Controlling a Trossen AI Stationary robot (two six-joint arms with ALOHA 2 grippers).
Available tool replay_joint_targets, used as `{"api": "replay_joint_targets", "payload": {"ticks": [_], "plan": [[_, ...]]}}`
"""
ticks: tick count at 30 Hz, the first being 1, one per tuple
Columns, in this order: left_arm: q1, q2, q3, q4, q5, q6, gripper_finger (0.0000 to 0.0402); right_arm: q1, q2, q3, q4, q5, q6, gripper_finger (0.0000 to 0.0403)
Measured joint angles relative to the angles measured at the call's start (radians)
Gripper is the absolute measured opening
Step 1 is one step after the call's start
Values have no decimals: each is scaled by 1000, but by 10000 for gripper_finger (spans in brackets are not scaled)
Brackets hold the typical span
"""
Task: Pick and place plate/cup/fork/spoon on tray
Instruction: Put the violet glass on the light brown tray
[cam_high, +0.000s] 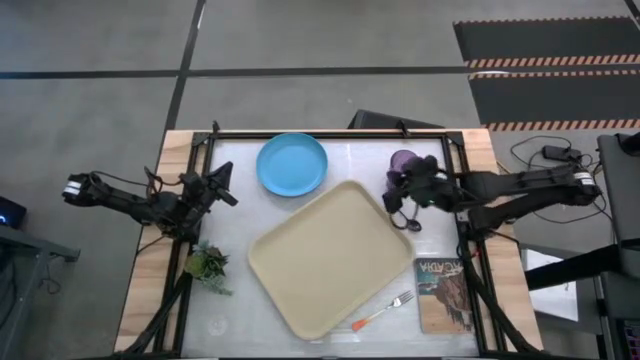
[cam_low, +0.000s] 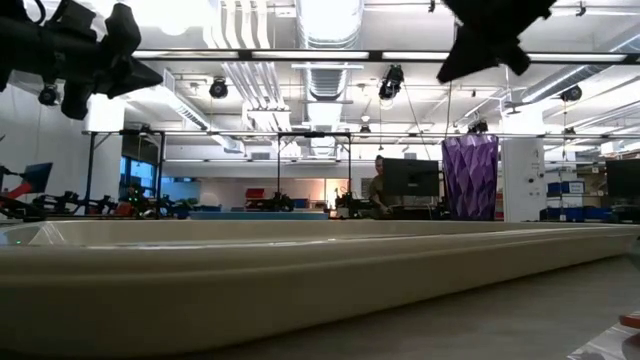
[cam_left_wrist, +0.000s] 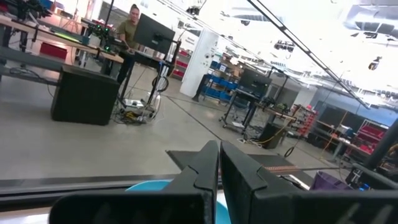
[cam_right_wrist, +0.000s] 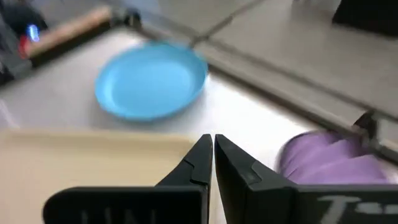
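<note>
Bright overhead lighting; ceiling glare low view; right wrist view blurred.

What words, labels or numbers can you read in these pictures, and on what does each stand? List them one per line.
Printed book, high view: a title across its cover, upside down and too blurred to read.
Right gripper, right wrist view: pale lettering on its body, cut off at the picture's edge, unreadable.
Plate, cup, tray, fork: no text visible.

Tray (cam_high: 325, 255) empty; cup (cam_high: 403, 162) beside r. arm.
</note>
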Motion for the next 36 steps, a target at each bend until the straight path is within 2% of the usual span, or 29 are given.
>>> {"api": "replay_joint_targets", "payload": {"ticks": [3,9,13,16,20,24,31,36], "plan": [[0,-6,2,0,1,1,0,-75,78,95,-67,-67,0,9],[0,-12,-2,0,1,1,0,-253,234,305,-402,-203,4,9],[0,-12,-2,-1,1,1,0,-368,302,397,-535,-301,-38,9],[0,-12,-4,-1,1,0,0,-418,336,418,-558,-366,-72,9],[0,-12,-6,-2,1,-1,0,-450,347,430,-561,-400,-81,18],[0,-10,-6,-3,1,-2,0,-465,349,427,-561,-452,-72,56],[0,-10,-6,-4,0,-1,0,-467,357,407,-561,-451,-68,153],[0,-10,-6,-4,0,0,0,-465,394,394,-556,-447,-82,196]]}}
